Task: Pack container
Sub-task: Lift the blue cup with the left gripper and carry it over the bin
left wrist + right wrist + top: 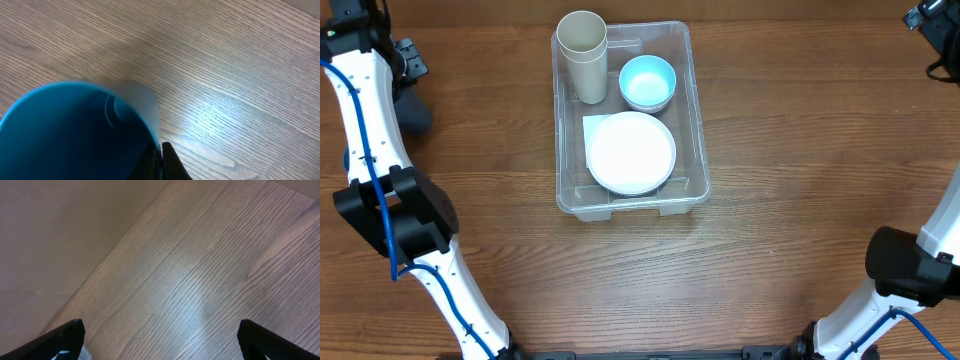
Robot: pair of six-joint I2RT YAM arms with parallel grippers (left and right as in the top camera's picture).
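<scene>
The clear container [694, 120] stands at the table's middle back. It holds a tall beige cup [583, 55], a light blue bowl [647, 82] and a white plate [631, 152]. Far to its left, my left gripper [410, 90] is shut on the rim of a blue cup [416, 117]. The lower left of the left wrist view is filled by that blue cup [65, 135], its wall pinched between the dark fingers of the left gripper [161, 147]. In the right wrist view my right gripper [162, 332] is open over bare wood with nothing between its fingers.
The right arm's wrist [930, 20] is at the far back right corner, near the table's edge [100, 265]. Both arm bases rise from the front edge of the wooden table [770, 260].
</scene>
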